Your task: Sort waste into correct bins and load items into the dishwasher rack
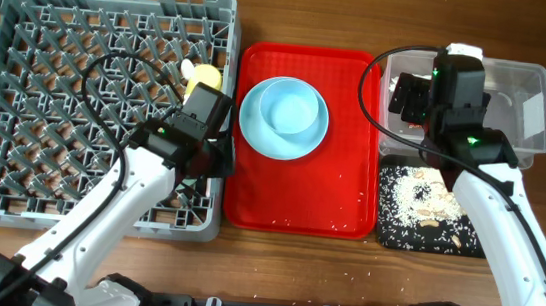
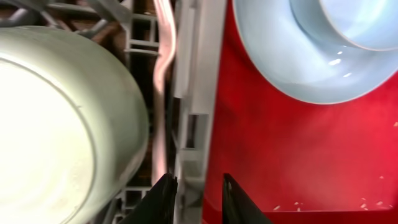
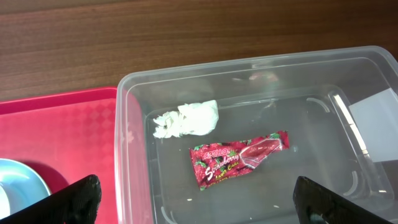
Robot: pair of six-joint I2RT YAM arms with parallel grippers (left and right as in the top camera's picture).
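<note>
**Left jaws pinched narrow at the rack wall; plate and bowl not yet loaded**

Found left gripper (image 2: pixel 196 202) low at the left edge of the red tray (image 2: pixel 280 162), jaws drawn narrow, small gap, nothing seen between. Looks set right at the wall of the rack (image 2: pixel 196 74) butting against that left edge. Touching the wall or not: cannot tell.

Just left of the red tray, inside the rack: one pale bowl (image 2: pixel 62 124), tilt hard to read. Pale strip (image 2: pixel 163 81) between bowl and wall, maybe fork or spoon, cannot tell. Yellow cup (image 1: pixel 200 74) in the rack near the tray's far left corner.

On the red tray, far half: blue plate (image 1: pixel 250 131) with second bowl (image 1: pixel 289 109) sitting on it. Loose grains (image 1: pixel 298 223) along the near edge.

Right gripper (image 3: pixel 198 202) spread wide, empty, hanging over the clear tub (image 3: pixel 134 106) off the tray's far right corner. Napkin (image 3: pixel 186 119) and wrapper (image 3: pixel 239 158) lying apart on the tub floor. Black tray (image 1: pixel 380 229) off the near right corner, holding rice scraps (image 1: pixel 427 200).

Judged risks:
- Swinging toward the plate from this close to the wall: likely to hook the rim, jolt the rack, tip the bowl.
- Lifting the plate with the second bowl aboard: likely to send it sliding off.
- Sweeping low across the red tray: apt to scatter grains onto the table (image 1: pixel 271 273).
- Cable loop (image 1: pixel 111 62) over the rack: apt to snag.
- Dipping wide right fingers: could catch and drag the tub.
</note>
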